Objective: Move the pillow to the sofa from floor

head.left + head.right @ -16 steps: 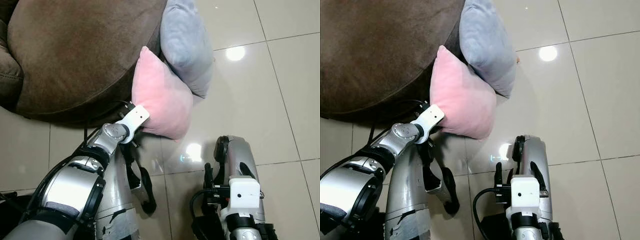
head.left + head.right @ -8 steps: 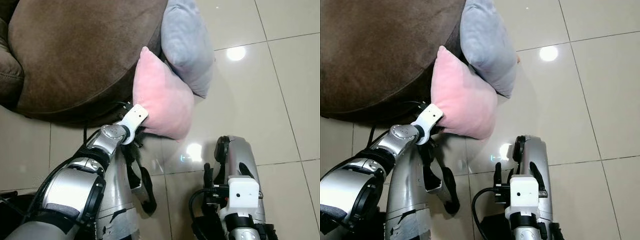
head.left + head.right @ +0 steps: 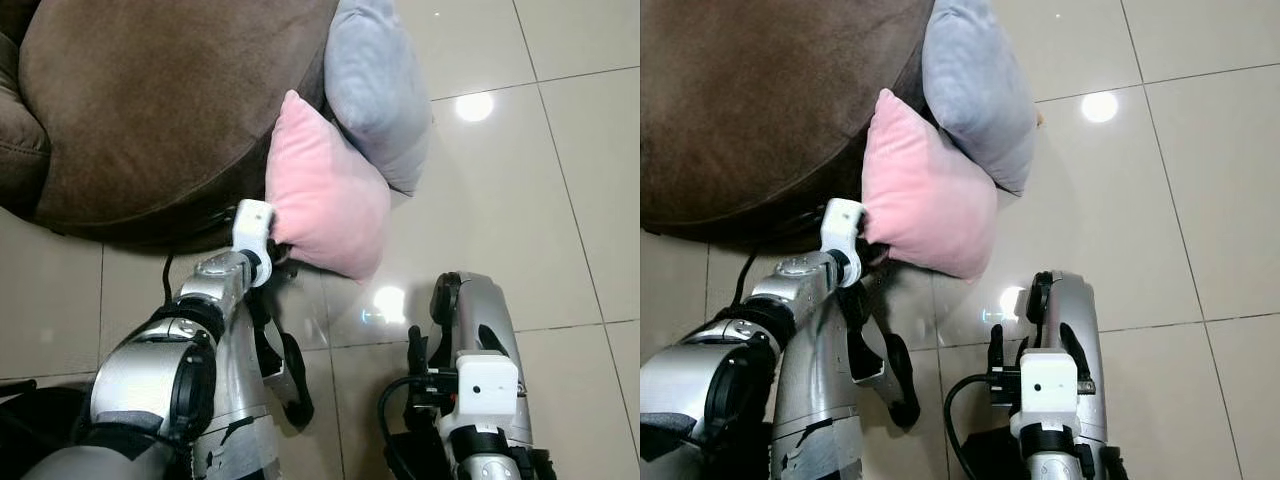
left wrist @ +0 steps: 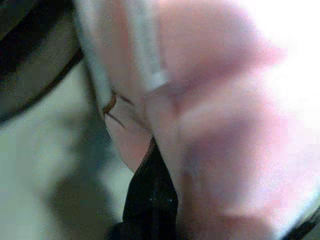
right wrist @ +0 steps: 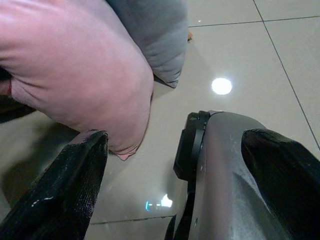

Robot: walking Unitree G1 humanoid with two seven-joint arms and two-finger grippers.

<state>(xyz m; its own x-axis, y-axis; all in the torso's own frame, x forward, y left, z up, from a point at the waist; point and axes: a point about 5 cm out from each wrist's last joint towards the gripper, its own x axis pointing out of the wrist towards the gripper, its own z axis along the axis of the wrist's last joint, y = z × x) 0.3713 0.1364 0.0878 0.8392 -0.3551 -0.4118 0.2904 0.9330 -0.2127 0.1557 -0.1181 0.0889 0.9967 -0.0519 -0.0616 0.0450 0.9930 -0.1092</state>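
so, pink pillow (image 3: 325, 195): stands on the tiled floor (image 3: 520, 210), leaning against the brown sofa (image 3: 150, 100); its long axis runs from an upper corner at the sofa edge down to a lower corner on the tile toward the robot.
grey pillow (image 3: 375, 90): just behind the pink one, touching it, also against the sofa.
left gripper (image 3: 272, 243): at the pink pillow's near edge, beside the sofa base; in the left wrist view a black finger (image 4: 150, 200) presses into pink cloth, so it looks clenched on the pillow's edge.
right gripper (image 5: 175, 185): hangs low by the robot's leg (image 3: 470, 315); its fingers are spread wide, holding nothing.
sofa seat: no pillow on it where visible.
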